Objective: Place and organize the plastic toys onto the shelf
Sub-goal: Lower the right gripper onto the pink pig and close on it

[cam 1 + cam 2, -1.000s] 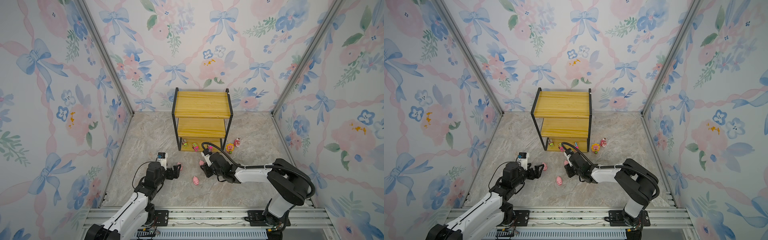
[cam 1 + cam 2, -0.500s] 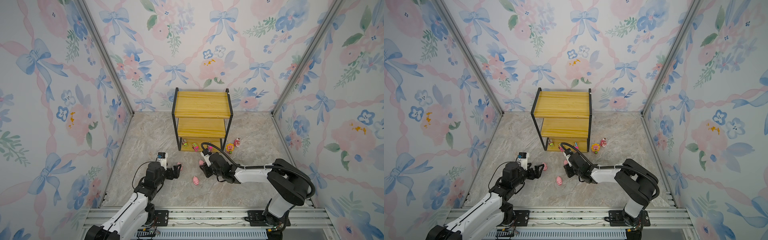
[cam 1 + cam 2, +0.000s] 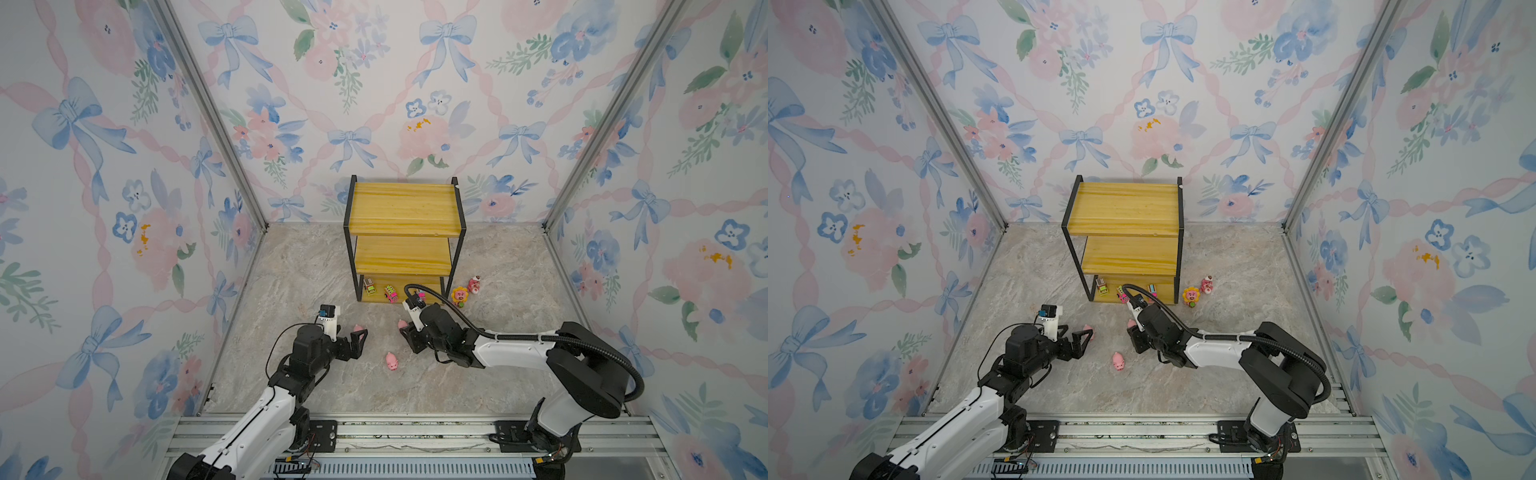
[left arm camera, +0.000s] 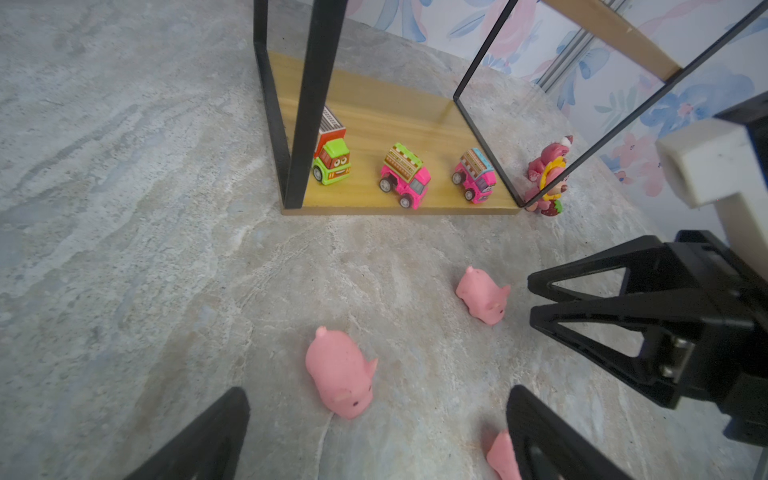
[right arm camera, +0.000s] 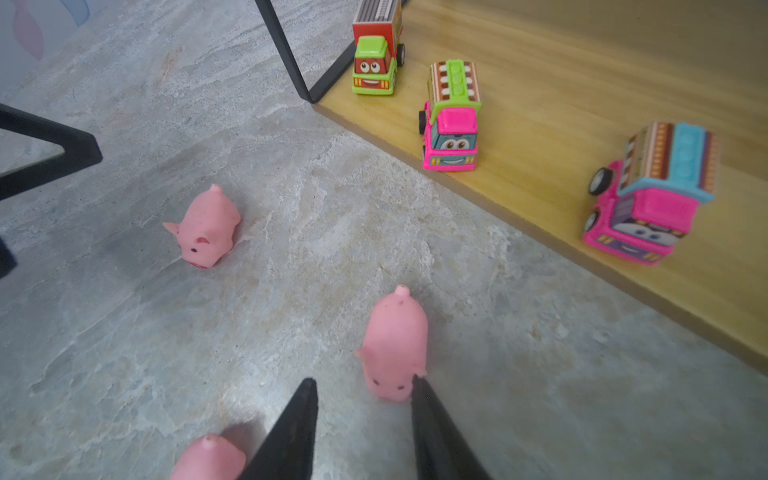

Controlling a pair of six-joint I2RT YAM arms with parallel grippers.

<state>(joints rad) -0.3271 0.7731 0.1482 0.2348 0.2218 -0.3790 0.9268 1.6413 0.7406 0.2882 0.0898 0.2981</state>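
1. One shelf [image 3: 403, 208] stands at 12 o'clock on the floor [image 3: 299, 282]: three yellow boards in a black frame.
2. Three toy vehicles sit in a row on its bottom board: a green truck [image 4: 332, 160], a pink truck with a green roof [image 4: 405, 174] and a pink truck with a blue roof [image 4: 476, 174].
3. Two bears stand on the floor at 3 o'clock from that board: the sunflower bear [image 3: 459, 296] near the frame and the second bear [image 3: 474, 285] at its 1 o'clock.
4. Three pigs lie on the floor at 6 o'clock from the shelf: a left pig [image 3: 358, 328], a right pig [image 3: 401, 323] and a near pig [image 3: 391, 361] closer to me, between them.
5. My left gripper [image 4: 378, 392] is spread wide and holds nothing. The left pig lies just ahead of its gap.
6. My right gripper [image 5: 362, 380] is narrow, with a gap between the fingers, and grips nothing. The right pig sits at its 12 o'clock, with one fingertip [image 5: 424, 403] at the pig's cheek.
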